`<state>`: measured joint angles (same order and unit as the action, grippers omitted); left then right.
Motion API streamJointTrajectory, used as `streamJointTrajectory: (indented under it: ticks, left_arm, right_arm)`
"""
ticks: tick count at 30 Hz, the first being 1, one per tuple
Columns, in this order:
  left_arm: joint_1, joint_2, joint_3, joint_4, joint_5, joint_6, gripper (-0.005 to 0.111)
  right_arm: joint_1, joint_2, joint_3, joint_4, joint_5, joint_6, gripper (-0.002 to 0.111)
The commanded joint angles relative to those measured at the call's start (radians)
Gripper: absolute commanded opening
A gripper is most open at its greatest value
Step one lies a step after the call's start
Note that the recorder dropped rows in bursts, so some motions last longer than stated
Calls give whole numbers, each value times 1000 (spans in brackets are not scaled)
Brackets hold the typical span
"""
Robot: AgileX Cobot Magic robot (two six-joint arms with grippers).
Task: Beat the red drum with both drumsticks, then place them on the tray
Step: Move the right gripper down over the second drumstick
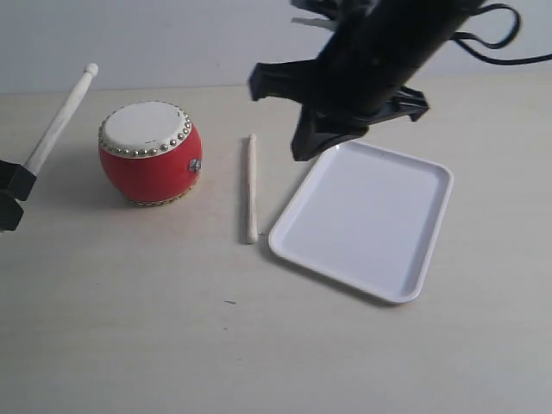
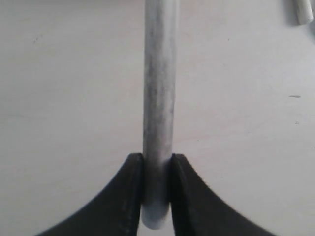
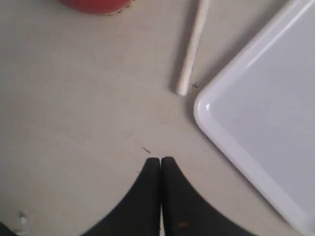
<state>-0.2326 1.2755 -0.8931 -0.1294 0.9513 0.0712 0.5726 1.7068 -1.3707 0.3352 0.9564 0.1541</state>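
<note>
The red drum (image 1: 149,153) with its cream skin stands at the left of the table, and its lower edge (image 3: 96,5) shows in the right wrist view. My left gripper (image 1: 15,183) (image 2: 157,158) is shut on one drumstick (image 1: 59,121) (image 2: 159,98), which slants up beside the drum's left side. The other drumstick (image 1: 251,187) (image 3: 192,46) lies flat between the drum and the white tray (image 1: 362,216) (image 3: 266,118). My right gripper (image 3: 161,160) hovers above the tray's far-left corner, shut with nothing in it.
The right arm (image 1: 379,60) hangs over the back of the table and hides the tray's far corner. A cable (image 1: 504,39) loops at the top right. A stick end (image 2: 300,12) shows in the left wrist view.
</note>
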Motion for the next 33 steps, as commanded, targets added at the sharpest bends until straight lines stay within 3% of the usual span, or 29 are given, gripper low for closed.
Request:
streamJointTrajectory:
  ticks: [1, 18, 29, 33]
  left_arm:
    - [3, -5, 0, -17, -5, 3, 0]
    - [3, -5, 0, -47, -12, 3, 0]
    - [3, -5, 0, -62, -9, 3, 0]
    - [3, -5, 0, -62, -6, 3, 0]
  right_arm:
    - [70, 136, -124, -170, 15, 202, 0]
    - [72, 460, -407, -20, 257, 168, 0]
    - [72, 495, -431, -90, 145, 152, 0]
    - [72, 514, -431, -73, 112, 120, 5]
